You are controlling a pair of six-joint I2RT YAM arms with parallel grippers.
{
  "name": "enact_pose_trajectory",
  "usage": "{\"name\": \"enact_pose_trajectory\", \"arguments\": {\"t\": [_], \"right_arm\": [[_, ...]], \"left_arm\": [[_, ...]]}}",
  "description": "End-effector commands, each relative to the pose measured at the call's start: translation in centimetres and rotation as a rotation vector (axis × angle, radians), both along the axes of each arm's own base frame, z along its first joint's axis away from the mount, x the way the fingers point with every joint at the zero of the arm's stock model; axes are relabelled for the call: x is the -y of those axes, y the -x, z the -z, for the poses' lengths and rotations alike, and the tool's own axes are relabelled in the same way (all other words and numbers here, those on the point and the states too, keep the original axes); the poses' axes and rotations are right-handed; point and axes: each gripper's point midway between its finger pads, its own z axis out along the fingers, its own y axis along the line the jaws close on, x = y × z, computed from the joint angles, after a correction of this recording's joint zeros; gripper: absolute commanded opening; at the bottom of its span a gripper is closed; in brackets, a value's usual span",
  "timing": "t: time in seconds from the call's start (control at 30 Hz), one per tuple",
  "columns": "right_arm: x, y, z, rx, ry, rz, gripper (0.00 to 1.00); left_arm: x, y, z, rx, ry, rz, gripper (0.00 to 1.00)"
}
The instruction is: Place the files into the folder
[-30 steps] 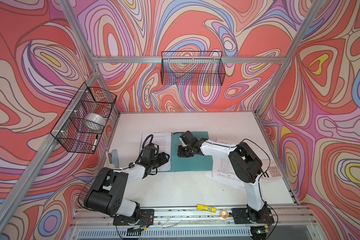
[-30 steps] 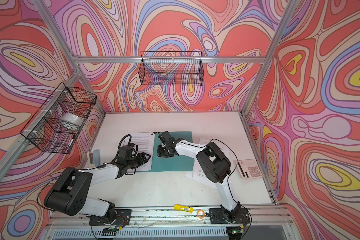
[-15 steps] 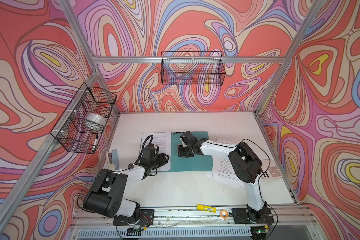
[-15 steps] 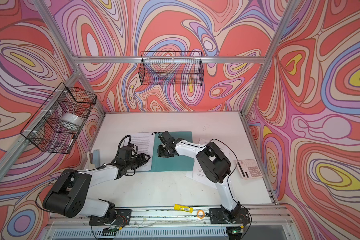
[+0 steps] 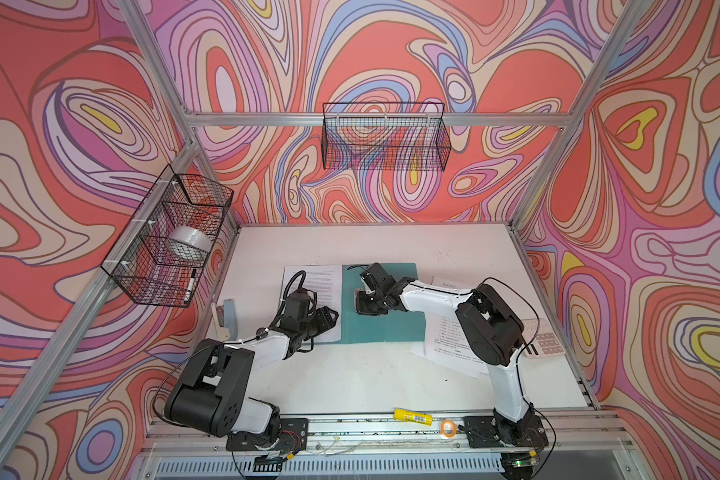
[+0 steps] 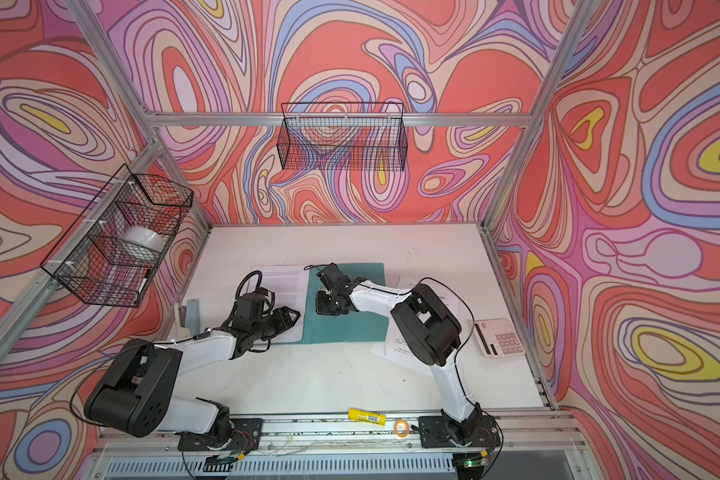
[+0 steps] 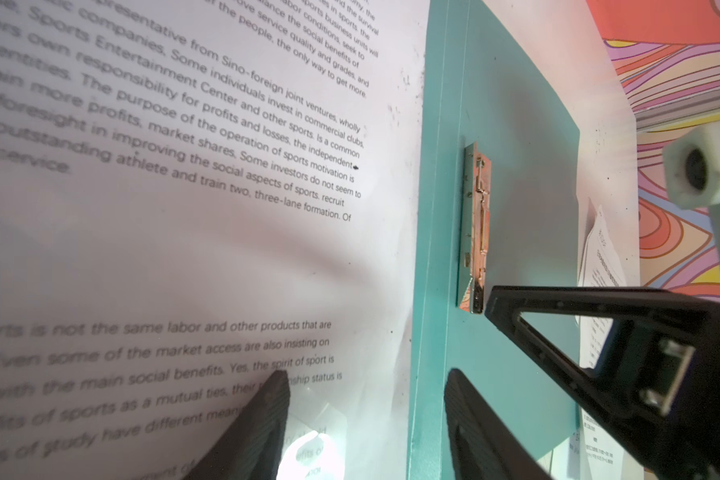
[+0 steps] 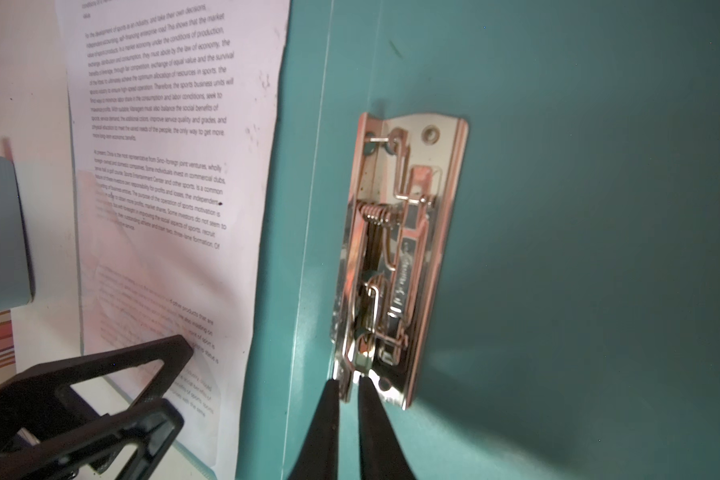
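Little is changed over the last second: both arms are held in place, so no progress is registered. The folder (image 5: 385, 328) is laid open mid-table. One sheet (image 5: 312, 282) is spread on its left flap. The loose sheets (image 5: 443, 345) are left outside it on the right, partly under the right arm.

The right gripper (image 8: 347, 384) is pressed almost together, pinching one end of the clip (image 8: 399, 257). The left gripper (image 7: 366, 376) is spread, with one finger over the sheet, one over the folder, and nothing held. Filing is judged to be stalled at the clip-opening step.

The pinch is shown in both wrist views; in both top views it is too small to be told. The loose sheets are placed clearly only in both top views.
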Motion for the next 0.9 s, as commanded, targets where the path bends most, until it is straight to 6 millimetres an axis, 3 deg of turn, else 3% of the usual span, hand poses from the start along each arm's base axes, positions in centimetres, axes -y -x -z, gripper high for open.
{"name": "enact_pose_trajectory", "arguments": {"t": [0.0, 0.33, 0.57, 0.63, 0.7, 0.87], "right_arm": [[0.1, 0.3, 1.4, -0.022, 0.002, 0.008, 0.12], [-0.1, 0.2, 2.1, -0.035, -0.008, 0.02, 0.11], [0.2, 0.4, 3.0, -0.053, 0.012, 0.021, 0.02], [0.2, 0.6, 3.4, -0.068, 0.018, 0.014, 0.05], [0.2, 0.8, 3.6, -0.073, 0.018, 0.01, 0.13], [0.3, 0.6, 3.6, -0.063, 0.026, 0.02, 0.15]], "left_arm": [[-0.7, 1.7, 1.7, -0.066, -0.035, -0.006, 0.61], [-0.7, 1.7, 1.6, -0.066, -0.035, -0.002, 0.6], [-0.7, 1.8, 1.9, -0.07, -0.038, -0.001, 0.59], [-0.7, 1.9, 2.0, -0.074, -0.037, 0.0, 0.59], [-0.7, 1.8, 2.0, -0.071, -0.035, -0.001, 0.59], [-0.6, 1.8, 2.0, -0.07, -0.035, 0.003, 0.59]]}}
